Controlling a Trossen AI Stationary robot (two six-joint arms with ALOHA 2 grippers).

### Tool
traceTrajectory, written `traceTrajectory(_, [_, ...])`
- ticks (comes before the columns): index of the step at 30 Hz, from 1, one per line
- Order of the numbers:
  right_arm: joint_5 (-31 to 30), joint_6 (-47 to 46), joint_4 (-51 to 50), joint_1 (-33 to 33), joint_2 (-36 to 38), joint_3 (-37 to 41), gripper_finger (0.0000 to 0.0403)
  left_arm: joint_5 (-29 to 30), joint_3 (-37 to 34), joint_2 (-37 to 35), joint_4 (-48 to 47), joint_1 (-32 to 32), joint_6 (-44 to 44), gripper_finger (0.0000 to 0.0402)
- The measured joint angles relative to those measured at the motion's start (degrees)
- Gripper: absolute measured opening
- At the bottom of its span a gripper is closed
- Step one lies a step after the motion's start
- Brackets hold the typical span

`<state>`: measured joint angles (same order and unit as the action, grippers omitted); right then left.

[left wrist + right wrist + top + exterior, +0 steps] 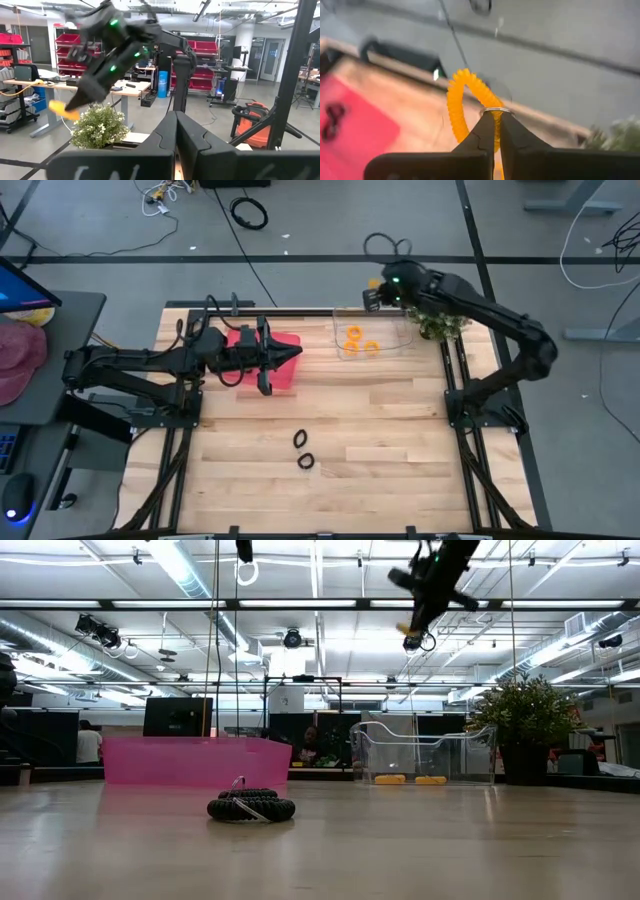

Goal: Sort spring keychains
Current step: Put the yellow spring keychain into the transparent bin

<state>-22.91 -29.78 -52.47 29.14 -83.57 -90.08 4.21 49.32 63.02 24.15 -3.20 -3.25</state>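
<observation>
- Far left, the left arm stretches across the tabletop (400, 440), its left pincer (296, 356) hanging over the pink bin (285, 375), fingers pressed together and holding nothing.
- In that pink bin, the right wrist view picks out a black spring keychain (331, 120) lying on the red floor.
- Moving toward the middle, two black spring keychains (303, 450) lie on the bare wood near the front, one just behind the other, well apart from both bins; the low view shows the nearer black coil (251, 807) with its metal ring tipped up.
- Right of centre, the clear bin (372, 340) sits at the back edge with three orange spring keychains (360, 340) resting inside.
- Over the clear bin's far corner, the right pincer (372, 298) is up high, clamped on an orange spring keychain (465, 107); the fingers pinch it at the metal ring and the coil loops up beyond them.
- Just right of the clear bin stands a potted plant (440, 326).
</observation>
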Motion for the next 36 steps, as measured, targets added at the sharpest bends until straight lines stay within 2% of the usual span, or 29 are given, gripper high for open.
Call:
traceTrajectory(3, [4.19,-0.70,-3.12,1.63,-3.81,0.00,0.0002,0.00,0.01,0.02,-0.53,0.00,-0.02,0.0007])
traceTrajectory(12, [10.70,1.62,-10.22,3.81,-15.47,0.04,0.0002,0.00,0.00,0.02,-0.72,0.24,-0.09,0.0007])
traceTrajectory(24, [12.08,-0.09,-11.27,5.67,-24.86,0.09,0.0002,0.00,0.01,0.02,-2.26,0.24,-0.32,0.0007])
traceTrajectory(36, [14.42,-2.50,-8.91,8.16,-29.99,0.78,0.0003,0.00,0.01,0.02,-2.70,1.48,-0.52,0.0007])
